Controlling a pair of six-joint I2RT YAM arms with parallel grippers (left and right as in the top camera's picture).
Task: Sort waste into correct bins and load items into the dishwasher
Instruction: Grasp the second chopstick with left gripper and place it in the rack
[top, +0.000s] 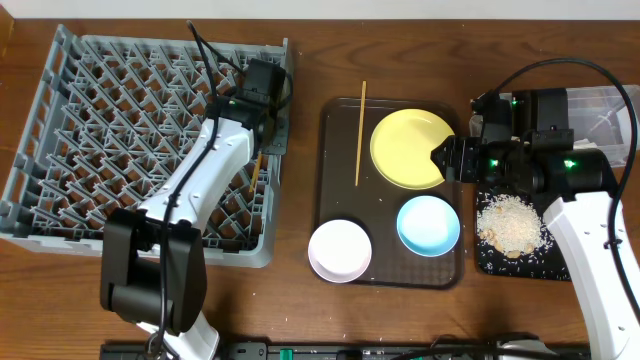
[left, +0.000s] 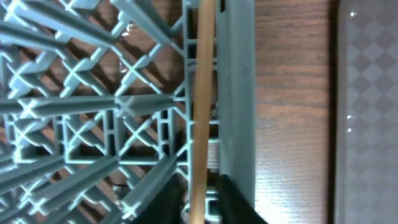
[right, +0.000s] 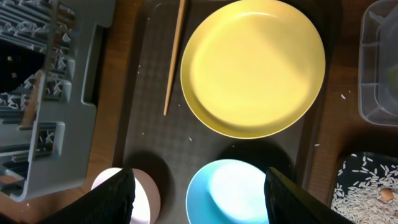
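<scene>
Over dish rack (top: 60, 140), left arm (top: 205, 170) outstretched

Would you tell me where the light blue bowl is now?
Overhead, the blue bowl sits on the brown tray, in its near right corner, just in front of the yellow plate and right of the white bowl.

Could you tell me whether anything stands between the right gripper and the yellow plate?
Nothing visible does. The open right gripper hangs at the edge of the yellow plate; the loose chopstick lies beside it.
</scene>
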